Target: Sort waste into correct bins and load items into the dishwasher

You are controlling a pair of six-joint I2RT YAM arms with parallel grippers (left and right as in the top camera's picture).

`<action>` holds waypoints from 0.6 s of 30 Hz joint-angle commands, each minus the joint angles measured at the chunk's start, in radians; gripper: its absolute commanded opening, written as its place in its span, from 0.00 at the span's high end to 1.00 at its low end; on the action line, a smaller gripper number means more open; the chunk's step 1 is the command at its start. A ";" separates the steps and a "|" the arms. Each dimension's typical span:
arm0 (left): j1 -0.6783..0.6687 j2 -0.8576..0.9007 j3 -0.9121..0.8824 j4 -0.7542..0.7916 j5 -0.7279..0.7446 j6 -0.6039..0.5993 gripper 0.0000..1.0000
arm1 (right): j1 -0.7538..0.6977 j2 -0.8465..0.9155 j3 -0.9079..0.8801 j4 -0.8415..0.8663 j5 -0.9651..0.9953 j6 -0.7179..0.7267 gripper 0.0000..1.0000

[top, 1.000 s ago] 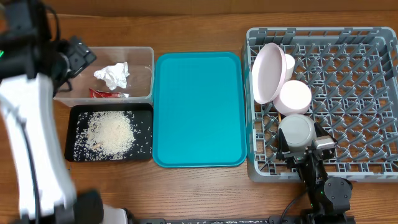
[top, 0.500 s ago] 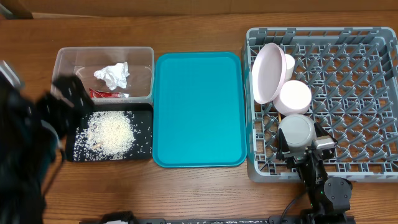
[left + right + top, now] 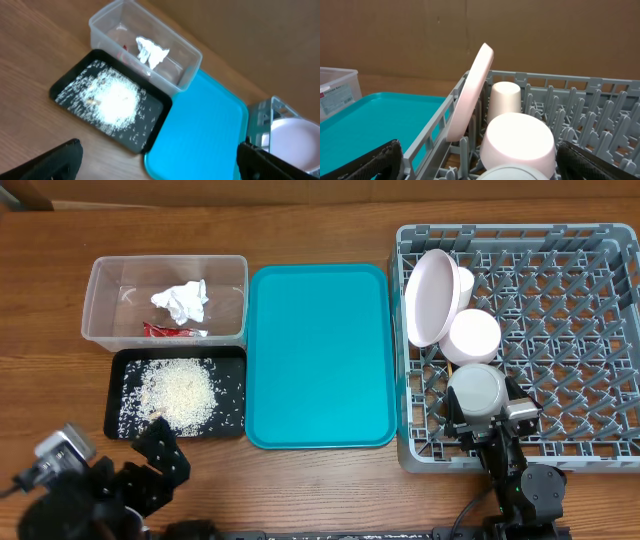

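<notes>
The table (image 3: 320,480) is wood, its grain plain to see under a soft sheen. The tub (image 3: 98,300) is clear, glossy plastic. Inside it, the tissue (image 3: 181,301) is crumpled white paper, matt, and the wrapper (image 3: 165,331) is crinkled red film. The black tray (image 3: 110,390) looks like smooth, faintly shiny plastic beneath dry, matt rice grains (image 3: 177,392). The teal tray (image 3: 320,355) is smooth plastic with a satin surface. The rack (image 3: 520,232) is dull grey moulded plastic. The pink plate (image 3: 430,298), bowl (image 3: 473,336) and cup (image 3: 505,102) look smooth and nearly matt; ceramic or plastic, I cannot tell.
</notes>
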 commanded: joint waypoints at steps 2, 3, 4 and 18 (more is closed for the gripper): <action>-0.009 -0.138 -0.193 0.135 -0.016 -0.067 0.00 | -0.004 -0.010 -0.011 0.008 0.003 -0.003 0.00; -0.009 -0.172 -0.246 0.195 -0.016 -0.074 0.00 | -0.004 -0.010 -0.011 0.008 0.003 -0.003 0.00; -0.009 -0.201 -0.291 0.249 -0.014 -0.077 0.00 | -0.004 -0.010 -0.011 0.008 0.003 -0.003 0.00; -0.009 -0.498 -0.921 1.167 0.135 -0.068 0.00 | -0.004 -0.010 -0.011 0.008 0.003 -0.003 0.00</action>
